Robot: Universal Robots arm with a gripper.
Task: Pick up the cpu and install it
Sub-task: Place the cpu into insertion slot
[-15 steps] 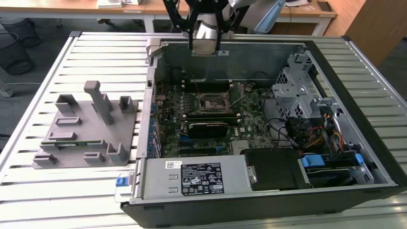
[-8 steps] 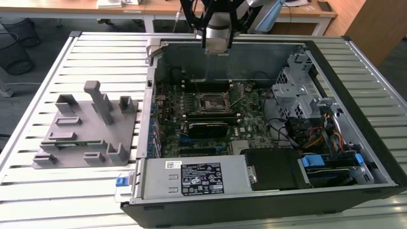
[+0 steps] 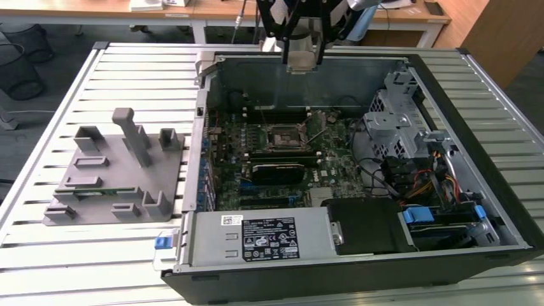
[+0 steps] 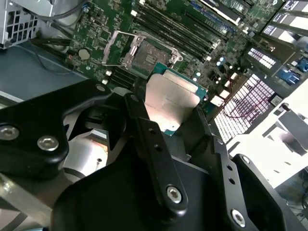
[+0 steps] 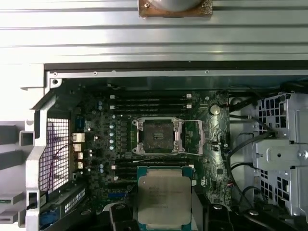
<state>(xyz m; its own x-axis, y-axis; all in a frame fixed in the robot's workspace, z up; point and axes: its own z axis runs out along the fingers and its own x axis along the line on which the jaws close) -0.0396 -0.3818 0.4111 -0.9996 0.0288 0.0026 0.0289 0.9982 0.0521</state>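
"Grey plastic, is that the fixture [image 3: 111, 172] sitting on the slatted table [image 3: 51, 255] at the exterior view's left?"

"Yes. Moving right, the open computer case [image 3: 340, 274] is lying on its side with the motherboard [image 3: 229, 153] facing up, and the gripper [image 3: 304, 60] is hanging above its far wall."

"Holding anything?"

"The cpu [image 4: 171, 103] [image 5: 164, 199]. In both wrist views the black fingers [image 4: 149, 139] are pinching it by two opposite edges."

"Which way is it pointing?"

"Its silvery lid is facing the wrist cameras. It is looking near enough square, so it has no real long axis. In the first wrist view its edges are running parallel with the socket frame [image 5: 158, 136], apart from it."

"And farther right?"

"The metal drive cage [image 3: 399, 121] is standing at the case's right side, with coloured cables [image 3: 425, 185] trailing beside it."
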